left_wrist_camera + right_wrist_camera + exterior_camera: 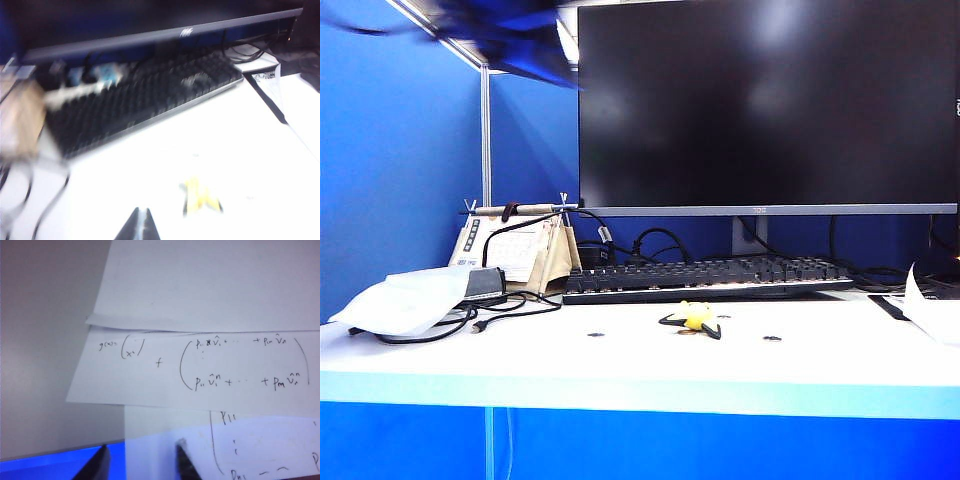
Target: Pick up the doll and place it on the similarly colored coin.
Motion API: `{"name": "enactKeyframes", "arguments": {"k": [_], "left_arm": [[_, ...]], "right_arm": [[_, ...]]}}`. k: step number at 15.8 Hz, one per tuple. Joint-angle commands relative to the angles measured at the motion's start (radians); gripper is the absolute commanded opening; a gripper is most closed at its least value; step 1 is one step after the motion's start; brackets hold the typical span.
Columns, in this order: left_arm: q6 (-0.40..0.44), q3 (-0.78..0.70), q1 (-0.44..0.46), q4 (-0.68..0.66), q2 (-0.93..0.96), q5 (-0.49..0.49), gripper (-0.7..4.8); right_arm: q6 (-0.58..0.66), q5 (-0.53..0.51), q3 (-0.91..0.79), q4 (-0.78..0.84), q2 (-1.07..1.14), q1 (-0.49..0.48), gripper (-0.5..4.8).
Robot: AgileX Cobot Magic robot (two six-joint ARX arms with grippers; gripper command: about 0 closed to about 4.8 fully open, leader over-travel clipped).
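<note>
One doll (698,317) lies on the white table (620,365), in front of the single keyboard (705,277) and below the one dark monitor (765,105). Four small coins show in the exterior view — one (594,334) to the left of the doll and one (772,339) to its right, each well apart from it, and two close by it; the brass-coloured coin cannot be made out.

The left gripper (139,225) hangs above the table with its two dark fingertips pressed together into a point, holding nothing; the doll (199,196) sits well below the tips, apart from them. In the exterior view only a dark blur (505,35) of that arm shows, high up on the left. The right gripper (141,462) hovers over several sheets of handwritten paper (200,365) with its jaws partly open and empty.

The doll is tiny and yellow, with black pointed tips sticking out — blurred in the left wrist view.
</note>
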Motion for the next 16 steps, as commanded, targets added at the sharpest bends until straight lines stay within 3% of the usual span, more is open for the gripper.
{"name": "enactKeyframes", "arguments": {"k": [1,3,5,7,11,16], "left_arm": [[-0.065,-0.157,-0.026,-0.035,-0.243,-0.063,-0.06],[-0.074,-0.235,-0.07,-0.153,-0.439,-0.14,-0.06],[-0.118,-0.309,-0.117,-0.22,-0.605,-0.186,-0.06],[-0.173,-0.435,-0.175,-0.289,-0.826,-0.291,-0.06],[-0.268,-0.627,-0.187,-0.316,-1.067,-0.299,-0.05],[-0.262,-0.749,-0.187,-0.362,-1.181,-0.299,-0.05]], "right_arm": [[0.003,0.003,0.003,0.013,-0.002,0.0,1.71],[0.003,0.001,0.003,0.013,-0.002,0.0,1.71],[0.003,0.001,0.003,0.013,-0.002,0.0,1.71],[0.003,0.0,0.003,0.013,-0.002,0.0,1.71],[0.003,0.001,0.003,0.013,-0.002,0.0,1.71],[0.003,0.002,0.003,0.013,-0.002,0.0,1.71]]}}
